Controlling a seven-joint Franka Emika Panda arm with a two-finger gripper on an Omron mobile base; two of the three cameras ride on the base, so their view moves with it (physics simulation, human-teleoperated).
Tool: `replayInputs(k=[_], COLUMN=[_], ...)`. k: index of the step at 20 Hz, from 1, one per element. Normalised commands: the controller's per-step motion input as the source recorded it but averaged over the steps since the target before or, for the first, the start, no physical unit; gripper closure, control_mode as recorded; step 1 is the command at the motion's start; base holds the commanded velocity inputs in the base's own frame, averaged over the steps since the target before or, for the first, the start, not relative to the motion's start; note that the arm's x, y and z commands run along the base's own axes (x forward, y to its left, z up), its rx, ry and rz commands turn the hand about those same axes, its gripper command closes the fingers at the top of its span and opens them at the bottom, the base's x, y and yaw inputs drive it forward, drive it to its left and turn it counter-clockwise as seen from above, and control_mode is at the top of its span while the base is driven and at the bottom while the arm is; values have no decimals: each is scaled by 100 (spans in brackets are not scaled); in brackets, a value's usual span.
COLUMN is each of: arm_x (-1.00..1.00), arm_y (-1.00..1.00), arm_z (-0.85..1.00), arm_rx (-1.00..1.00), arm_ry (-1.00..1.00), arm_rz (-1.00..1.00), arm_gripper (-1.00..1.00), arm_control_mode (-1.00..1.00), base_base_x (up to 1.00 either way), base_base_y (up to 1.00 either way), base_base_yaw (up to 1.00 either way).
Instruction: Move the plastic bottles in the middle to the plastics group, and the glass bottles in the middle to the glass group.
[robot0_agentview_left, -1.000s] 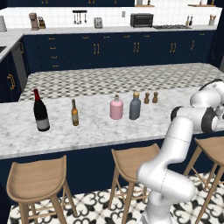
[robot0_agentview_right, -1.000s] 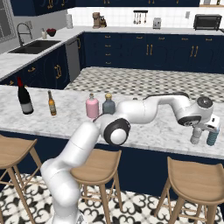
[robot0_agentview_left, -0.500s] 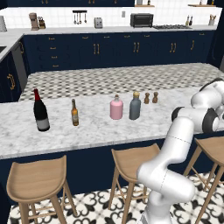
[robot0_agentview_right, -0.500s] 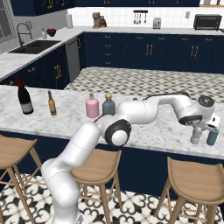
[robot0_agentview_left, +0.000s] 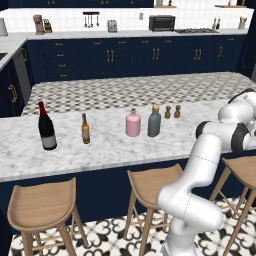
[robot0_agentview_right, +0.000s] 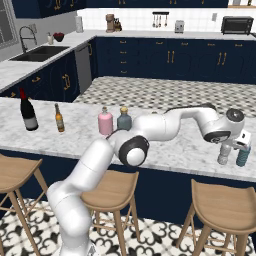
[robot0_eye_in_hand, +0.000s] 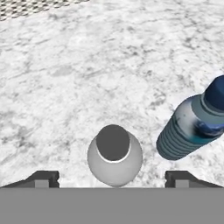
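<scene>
The silvery-grey plastic bottle (robot0_eye_in_hand: 114, 156) stands upright on the marble counter (robot0_eye_in_hand: 87, 78) at its far right end, just beside a blue ribbed bottle (robot0_eye_in_hand: 189, 127). The gripper (robot0_eye_in_hand: 112, 178) hangs directly above it, jaws spread wide on either side, not touching. The pink bottle (robot0_agentview_left: 133, 123) and slate-blue bottle (robot0_agentview_left: 154, 121) stand mid-counter.

Right end of the counter (robot0_agentview_right: 165, 155), near its front edge: we see the silvery-grey bottle (robot0_eye_in_hand: 114, 155) upright between the spread fingertips (robot0_eye_in_hand: 41, 178), a gap on either side. A ribbed blue bottle (robot0_eye_in_hand: 192, 124) stands just beside it, crowding that flank. Toward the back edge the marble lies bare. Mid-counter, the pink bottle (robot0_agentview_right: 105, 122) and slate-blue bottle (robot0_agentview_right: 124, 120) stand close together.
</scene>
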Motion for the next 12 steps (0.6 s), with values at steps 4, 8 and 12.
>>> replayInputs(k=[4, 8, 12], arm_x=[-29, -46, -73], arm_y=[20, 56, 98], arm_z=[10, 25, 12], arm_rx=[-2, -10, -13], arm_ry=[0, -1, -12], arm_rz=[0, -2, -12], arm_gripper=[-100, -100, -100], arm_control_mode=[-100, -100, -100], base_base_x=[0, 0, 0], base_base_y=[0, 0, 0], base_base_yaw=[0, 0, 0])
